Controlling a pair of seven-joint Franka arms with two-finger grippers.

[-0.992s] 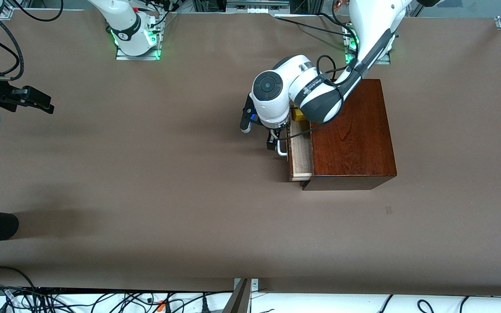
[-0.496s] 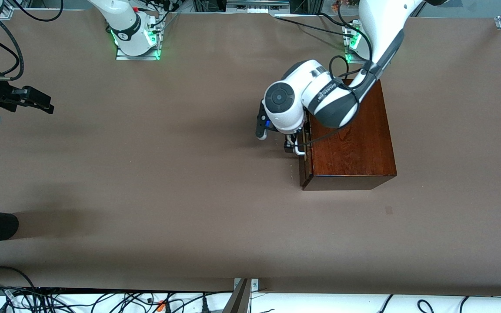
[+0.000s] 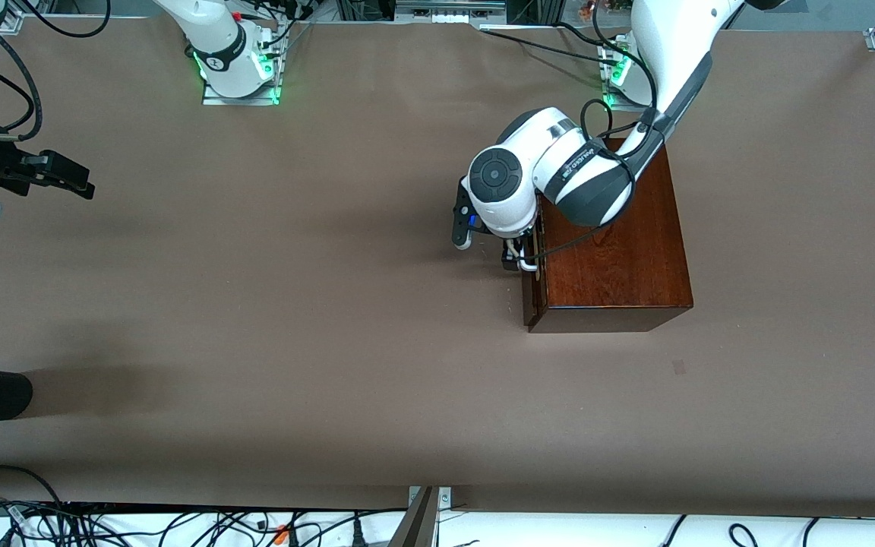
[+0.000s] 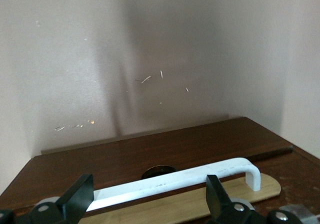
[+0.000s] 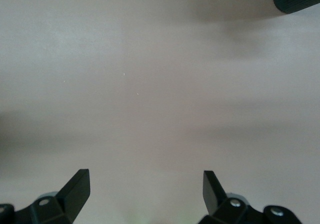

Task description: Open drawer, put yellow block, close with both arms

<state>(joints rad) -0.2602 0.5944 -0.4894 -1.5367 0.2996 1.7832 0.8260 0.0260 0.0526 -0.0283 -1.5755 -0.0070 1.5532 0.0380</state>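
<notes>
Both arms (image 3: 665, 53) are glossy white with dark grey joint bands, a round dark end cap (image 3: 495, 175), looping black cables, green lights at the bases and black screw-fastened pincer fingers (image 5: 75, 189).

a wide table covered in matte brown sheeting (image 3: 293, 304) is seen filling most of the front view. a glossy dark mahogany wooden box (image 3: 612, 251) is set directly on it in the centre-right of the frame, toward the left arm's end. two metal arm base plates (image 3: 240, 95) are bolted along the top edge. a small darker patch (image 3: 679, 368) is seen lower in the frame, below the box.
</notes>
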